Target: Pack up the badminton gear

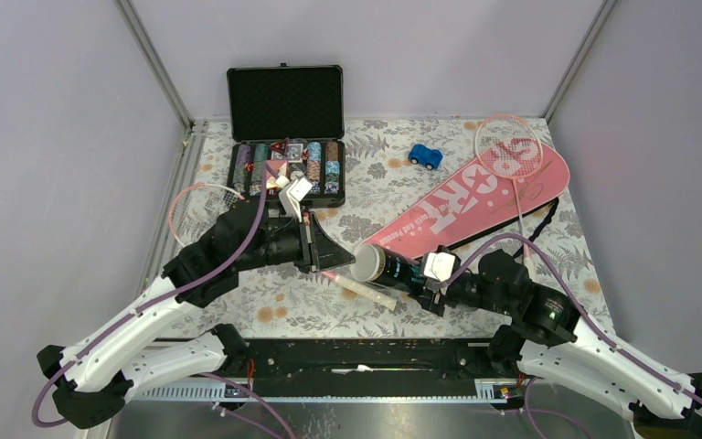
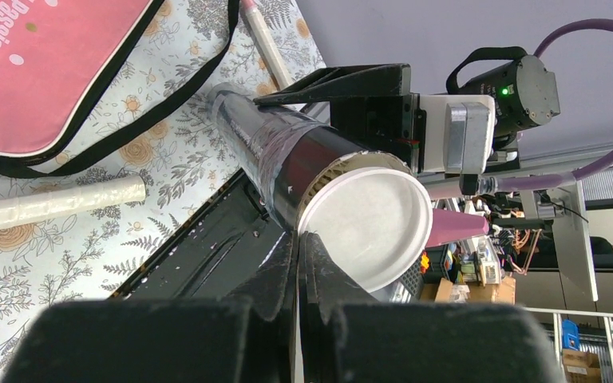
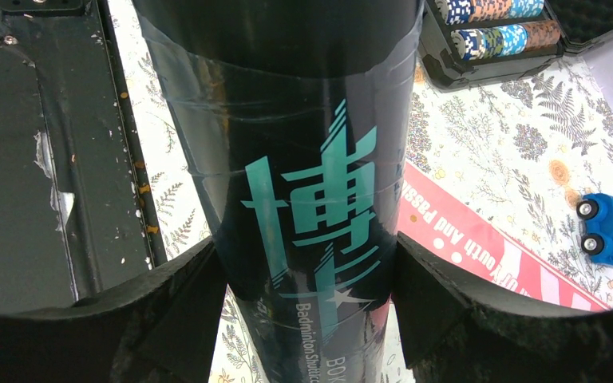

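we are clamping the black tube [image 3: 311,120] in our right gripper [image 3: 311,307], our left gripper [image 2: 298,259] sitting fully closed beside its white cap [image 2: 367,219]

One black tube [image 2: 279,144], tilted, its white cap [image 2: 367,219] turned toward the lens; the right gripper [image 2: 291,102] clasps its body from the right. The left gripper [image 2: 298,239], fingers pressed together, has its tips just under the cap rim, possibly touching. One pink racket cover [image 2: 40,72] with black strap [image 2: 128,132], flat on the floral tablecloth [image 2: 175,171]. One white-wrapped racket handle [image 2: 56,203] near the strap; a second handle [image 2: 263,40] beyond the tube.
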Action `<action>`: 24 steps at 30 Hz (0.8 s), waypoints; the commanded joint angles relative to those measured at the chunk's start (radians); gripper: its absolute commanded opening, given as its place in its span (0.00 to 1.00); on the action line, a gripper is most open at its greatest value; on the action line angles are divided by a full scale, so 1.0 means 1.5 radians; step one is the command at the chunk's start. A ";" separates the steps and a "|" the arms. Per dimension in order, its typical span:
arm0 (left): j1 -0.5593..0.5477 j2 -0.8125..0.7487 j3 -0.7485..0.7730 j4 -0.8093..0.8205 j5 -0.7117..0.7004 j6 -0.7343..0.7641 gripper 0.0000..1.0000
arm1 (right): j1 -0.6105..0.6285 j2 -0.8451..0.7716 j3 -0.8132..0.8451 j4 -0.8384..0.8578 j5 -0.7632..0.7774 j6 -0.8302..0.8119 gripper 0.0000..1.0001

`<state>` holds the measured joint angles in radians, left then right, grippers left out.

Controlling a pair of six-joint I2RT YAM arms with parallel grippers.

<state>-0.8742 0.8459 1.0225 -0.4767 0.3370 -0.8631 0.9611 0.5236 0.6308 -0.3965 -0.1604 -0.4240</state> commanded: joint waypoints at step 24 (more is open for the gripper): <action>-0.015 0.041 0.039 -0.044 -0.042 0.052 0.00 | 0.000 0.021 0.018 0.043 -0.039 0.001 0.44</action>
<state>-0.8906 0.8917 1.0348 -0.5415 0.2958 -0.8162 0.9604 0.5488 0.6308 -0.4187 -0.1741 -0.4297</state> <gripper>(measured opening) 0.010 0.745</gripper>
